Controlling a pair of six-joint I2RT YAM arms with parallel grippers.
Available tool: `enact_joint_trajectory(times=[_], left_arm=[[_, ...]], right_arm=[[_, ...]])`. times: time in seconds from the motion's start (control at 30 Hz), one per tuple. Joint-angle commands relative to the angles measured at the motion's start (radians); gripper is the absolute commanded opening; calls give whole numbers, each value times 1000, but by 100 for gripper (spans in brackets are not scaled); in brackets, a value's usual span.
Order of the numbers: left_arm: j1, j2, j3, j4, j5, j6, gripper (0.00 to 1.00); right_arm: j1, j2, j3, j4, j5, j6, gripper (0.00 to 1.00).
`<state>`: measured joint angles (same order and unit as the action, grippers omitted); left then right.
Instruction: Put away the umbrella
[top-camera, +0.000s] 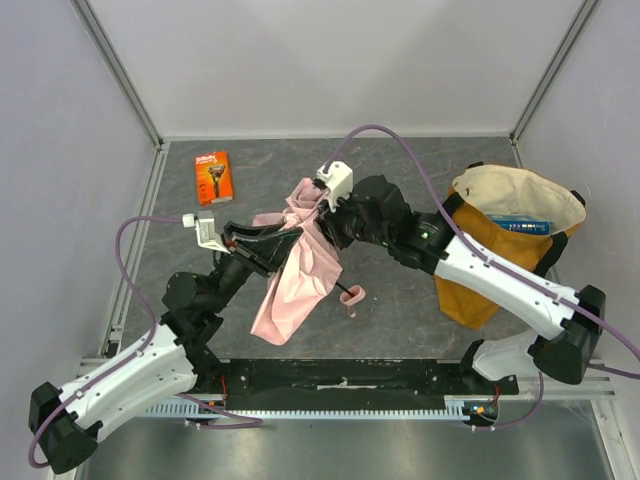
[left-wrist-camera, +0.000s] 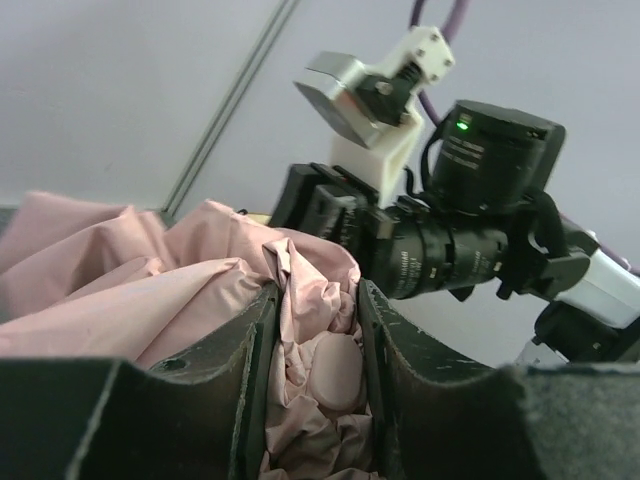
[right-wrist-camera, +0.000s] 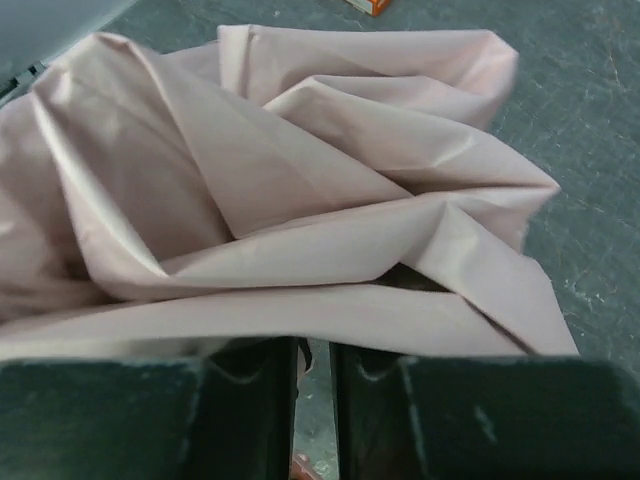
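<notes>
The pink umbrella (top-camera: 300, 280) hangs crumpled above the middle of the table (top-camera: 400, 180), its handle (top-camera: 352, 295) toward the arms, well apart from the tote (top-camera: 470, 290) at right. The left gripper (left-wrist-camera: 315, 330) is clamped on bunched fabric. The right gripper (right-wrist-camera: 313, 350), its 2 fingers (right-wrist-camera: 250, 400) closed to a slit, pinches the canopy's far edge.

The pale pink fabric compact umbrella (top-camera: 297, 285) is held collapsed but unrolled above the middle of the dark grey counter (top-camera: 400, 170). Its canopy is a loose, crumpled heap running from upper right to lower left. Broad soft folds overlap one another at the upper end. Low on its right side a thin black shaft (top-camera: 341, 288) pokes out, ending in a small pink handle (top-camera: 353, 294) that hangs above the counter. A bunch of canopy folds is pinched in the left claw (left-wrist-camera: 315, 300). The right claw (right-wrist-camera: 313, 345) meets the fabric's top edge with its jaws nearly together.
</notes>
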<state>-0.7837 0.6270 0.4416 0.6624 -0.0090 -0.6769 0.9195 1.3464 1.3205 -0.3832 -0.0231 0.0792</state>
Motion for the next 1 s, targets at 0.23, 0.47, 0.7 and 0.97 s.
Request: enact_joint_trajectory(times=[0.23,0.47,0.7,0.97], left_arm=[[-5,60,2,292,-30,54,2],[-5,135,12,374,-383,221,2],[-3,249,60,502,-511,379,2],[-3,277,68,556,-617,320,2]], right_arm=[[-10,-163,177,-413,118,40,80],[27,-335,-63,-18,-78,422,96],[149,-310,-303,426,-19,656,98],[243,-168,-374,541,196,694,79]])
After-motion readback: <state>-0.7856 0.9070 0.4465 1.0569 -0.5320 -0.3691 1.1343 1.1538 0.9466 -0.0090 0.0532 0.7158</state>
